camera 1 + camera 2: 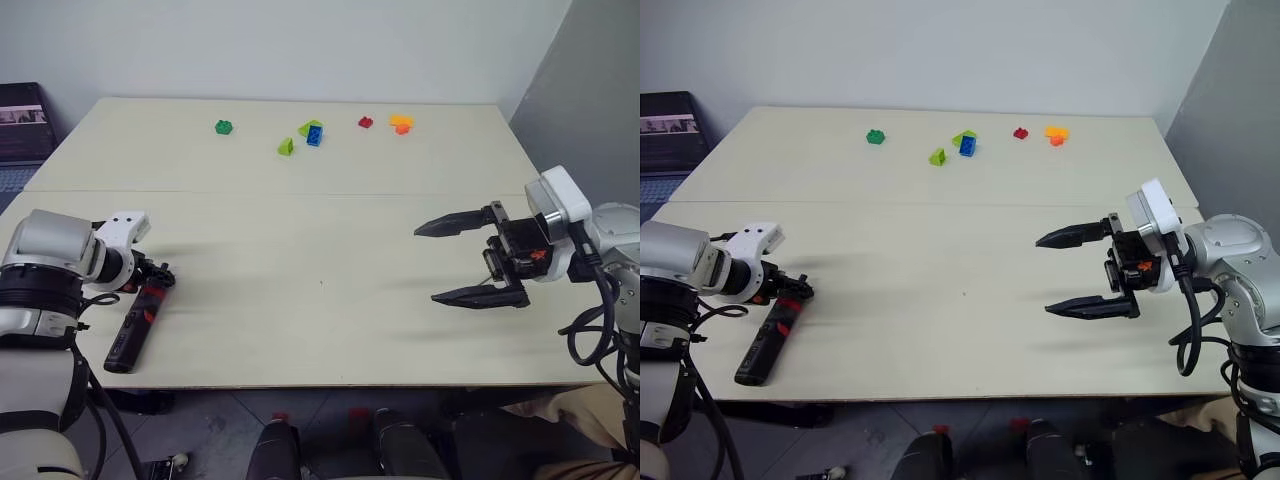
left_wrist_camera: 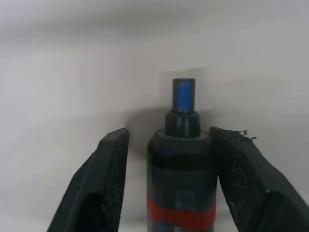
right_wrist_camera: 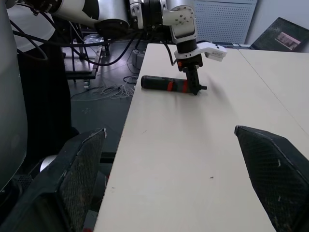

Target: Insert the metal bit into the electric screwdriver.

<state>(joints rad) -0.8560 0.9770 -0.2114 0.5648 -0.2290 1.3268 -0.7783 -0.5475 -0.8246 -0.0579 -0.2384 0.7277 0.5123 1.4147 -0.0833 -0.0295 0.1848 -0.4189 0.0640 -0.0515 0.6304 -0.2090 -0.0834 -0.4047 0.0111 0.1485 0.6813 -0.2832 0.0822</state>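
Two black fingers of the left gripper (image 2: 166,183) flank the electric screwdriver's (image 1: 135,328) nose at the table's (image 1: 320,250) near-left edge, gap visible. Rigid, smooth; grip at the nose end. Right gripper (image 1: 470,260) gapes empty.
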